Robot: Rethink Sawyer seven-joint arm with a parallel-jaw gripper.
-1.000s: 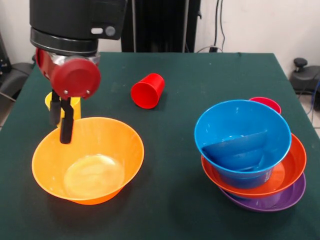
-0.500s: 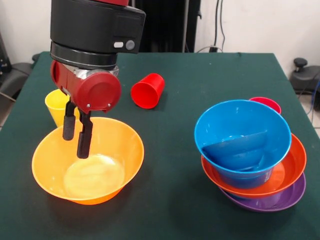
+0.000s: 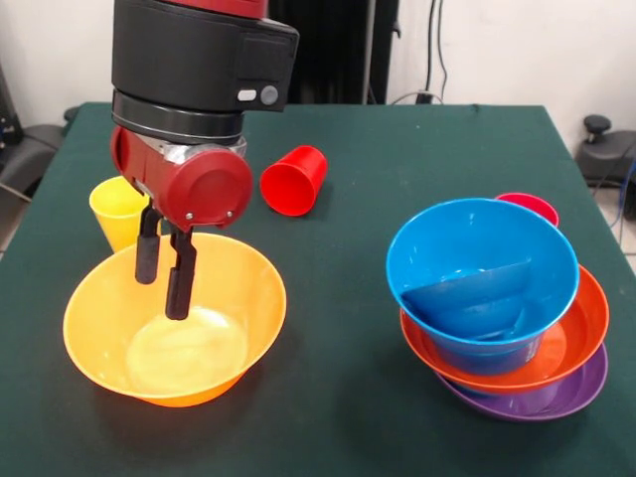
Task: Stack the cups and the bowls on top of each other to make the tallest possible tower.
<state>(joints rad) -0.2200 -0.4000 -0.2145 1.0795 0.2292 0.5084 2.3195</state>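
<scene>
Green cloth table (image 3: 358, 179): yellow cup (image 3: 114, 211) far left, my gripper (image 3: 164, 286) open and empty above the orange bowl (image 3: 174, 318) lower left; red cup (image 3: 294, 180) lies tipped at centre. Tower (image 3: 502, 318) lower right, top blue bowl (image 3: 482, 278) tilted. Risk: a finger catches the glossy orange wall, and the bowl skids or flips.

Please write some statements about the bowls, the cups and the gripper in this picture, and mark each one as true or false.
1. The red plastic cup lies on its side on the green table. True.
2. The gripper hangs over the purple bowl. False: it hangs over the big orange plastic bowl.
3. The large blue plastic bowl sits in the red-orange bowl, which rests on the shallow purple bowl. True.
4. The yellow plastic cup stands on top of the tower. False: it stands upright on the table, behind the orange bowl.
5. The gripper holds a cup. False: its fingers are apart, with nothing between them.
</scene>
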